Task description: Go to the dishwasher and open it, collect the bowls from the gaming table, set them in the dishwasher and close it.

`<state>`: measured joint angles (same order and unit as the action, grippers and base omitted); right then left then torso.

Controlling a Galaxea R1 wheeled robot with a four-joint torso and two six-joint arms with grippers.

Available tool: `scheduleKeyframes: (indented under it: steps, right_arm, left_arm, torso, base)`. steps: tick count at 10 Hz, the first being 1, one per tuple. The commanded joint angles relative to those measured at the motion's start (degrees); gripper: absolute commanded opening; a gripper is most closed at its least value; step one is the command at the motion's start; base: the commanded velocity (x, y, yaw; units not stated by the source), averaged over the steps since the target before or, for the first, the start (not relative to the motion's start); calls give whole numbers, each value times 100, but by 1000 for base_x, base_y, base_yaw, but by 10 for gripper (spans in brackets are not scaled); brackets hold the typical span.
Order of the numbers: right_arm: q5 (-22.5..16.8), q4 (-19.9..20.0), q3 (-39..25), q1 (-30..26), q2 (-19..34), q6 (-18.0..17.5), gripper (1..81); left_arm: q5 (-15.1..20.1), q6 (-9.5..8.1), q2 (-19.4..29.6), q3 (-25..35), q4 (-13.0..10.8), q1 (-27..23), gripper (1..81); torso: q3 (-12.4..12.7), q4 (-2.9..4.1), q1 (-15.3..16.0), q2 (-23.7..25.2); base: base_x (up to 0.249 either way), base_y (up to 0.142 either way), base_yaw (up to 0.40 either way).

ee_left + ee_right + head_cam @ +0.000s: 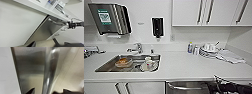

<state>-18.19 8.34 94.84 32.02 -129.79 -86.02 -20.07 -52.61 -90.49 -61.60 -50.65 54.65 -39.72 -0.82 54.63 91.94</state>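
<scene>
The dishwasher (189,88) sits under the white counter, right of the sink, with a steel front and a bar handle (182,87). My right gripper (212,86) is at the handle's right end. In the right wrist view the handle (48,72) runs between the two dark fingertips of the right gripper (48,91), which is open around it. The left wrist view shows the steel door (46,30) from the side, a dark gap along its edge, with the right gripper (69,24) at the handle (56,22). My left gripper (51,44) is open and holds nothing. The bowls and the gaming table are out of view.
A steel sink (109,66) holds dirty dishes and cups. Stacked plates (209,51), a small bottle (190,47) and a cloth (230,57) lie on the counter at the right. A towel dispenser (109,18), a soap dispenser (157,27) and wall cupboards (209,12) hang above.
</scene>
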Motion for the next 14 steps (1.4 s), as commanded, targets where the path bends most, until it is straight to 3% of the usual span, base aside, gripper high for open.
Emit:
scheduleKeyframes:
  steps: [1,6,11,14]
  right_arm:
    - [-291,107,385,-578,-164,-47,811]
    - [-528,-43,815,-323,-366,-47,811]
    - [-782,-614,131,-95,398,-47,811]
    - [-1090,-860,33,-34,355,-47,811]
  left_arm:
    - [-68,-12,294,51,-50,-425,811]
    - [-68,-12,171,-10,-59,-432,811]
    - [-68,-12,118,-142,-59,-424,811]
    - [-68,-12,145,-142,-50,-432,811]
  torso:
    - [0,0,0,0]
    - [0,0,0,0]
    - [0,0,0,0]
    - [0,0,0,-2]
  base:
    - [0,0,0]
    - [0,0,0]
    - [0,0,0]
    - [0,0,0]
